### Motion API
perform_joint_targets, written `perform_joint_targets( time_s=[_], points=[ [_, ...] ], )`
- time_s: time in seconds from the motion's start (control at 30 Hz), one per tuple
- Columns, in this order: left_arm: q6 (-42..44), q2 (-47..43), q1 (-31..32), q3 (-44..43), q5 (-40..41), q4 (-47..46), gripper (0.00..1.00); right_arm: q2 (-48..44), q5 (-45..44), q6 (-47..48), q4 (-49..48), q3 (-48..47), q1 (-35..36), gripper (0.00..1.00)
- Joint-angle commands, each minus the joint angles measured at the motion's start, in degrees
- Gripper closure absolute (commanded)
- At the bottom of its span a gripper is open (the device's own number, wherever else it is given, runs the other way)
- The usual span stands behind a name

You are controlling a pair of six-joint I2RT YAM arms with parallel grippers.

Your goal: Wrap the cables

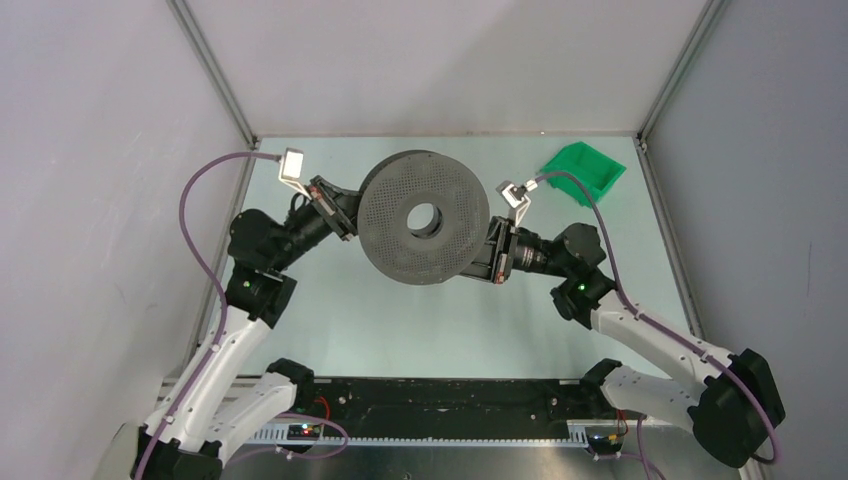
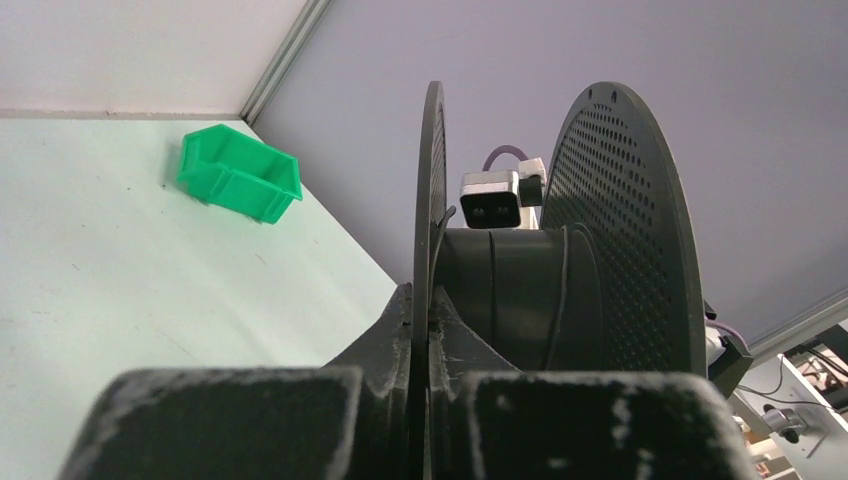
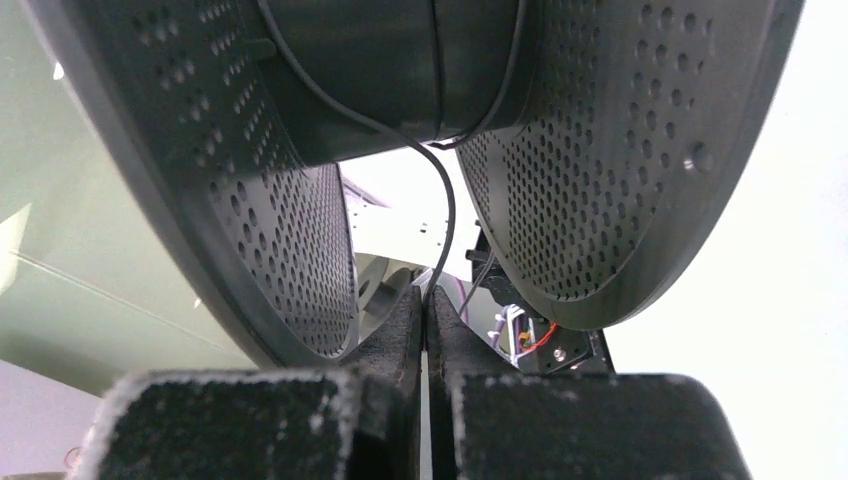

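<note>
grainy right hand [image 3: 425, 312] pinches the thin wiry cable [image 3: 452, 215]; left hand [image 2: 420, 312] clamps one flat disc [image 2: 431, 170] of the perforated spool [image 2: 520, 290].

A dark grey perforated round spool [image 1: 424, 218] fills mid-desk, clamped by the left pincer [image 1: 348, 213] at 9 o'clock; a thin dark cable [image 3: 447, 210] pinched in the right pincer [image 1: 492, 250] bars 4 o'clock. Pale green desk [image 1: 420, 330] lies open at 6; a green plastic bin [image 1: 582, 171] occupies 2.
</note>
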State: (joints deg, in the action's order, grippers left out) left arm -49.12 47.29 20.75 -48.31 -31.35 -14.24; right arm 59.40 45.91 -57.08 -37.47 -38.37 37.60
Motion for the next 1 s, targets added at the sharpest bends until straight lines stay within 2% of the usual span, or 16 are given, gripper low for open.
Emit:
perform_joint_targets(
  time_s=[0.0, 0.23, 0.37, 0.57, 0.67, 0.8, 0.97],
  points=[
    [3.2, -0.5, -0.8, -0.2, 1.9, -2.5, 1.00, 0.2, 0.4, -3.4, -8.2, -0.9, 1.4, 1.00],
    [6.0, -0.1, -1.9, 0.0, 2.0, -2.5, 1.00, 2.7, 2.9, -8.8, -14.2, -0.9, 1.7, 1.00],
    [6.9, 0.1, -3.6, 0.5, 1.5, -2.5, 1.00, 4.8, 4.9, -12.6, -14.4, -0.9, 0.8, 1.00],
    [6.1, 0.2, -3.9, 0.6, 0.5, -2.5, 1.00, 5.4, 4.7, -12.8, -15.2, -0.9, 1.0, 1.00],
    [1.9, 0.1, -4.0, 0.8, 0.8, -2.5, 1.00, 3.8, -0.3, -8.0, -11.1, -0.9, 1.6, 1.00],
    [-11.4, -0.9, -3.9, 3.4, 3.8, -4.3, 1.00, 2.4, -11.1, -1.9, -9.0, -0.9, 4.2, 1.00],
    [-22.9, -5.7, -3.1, 10.3, 15.4, -6.9, 1.00, 6.7, -28.2, -1.5, -12.1, -0.9, 8.9, 1.00]
  ],
)
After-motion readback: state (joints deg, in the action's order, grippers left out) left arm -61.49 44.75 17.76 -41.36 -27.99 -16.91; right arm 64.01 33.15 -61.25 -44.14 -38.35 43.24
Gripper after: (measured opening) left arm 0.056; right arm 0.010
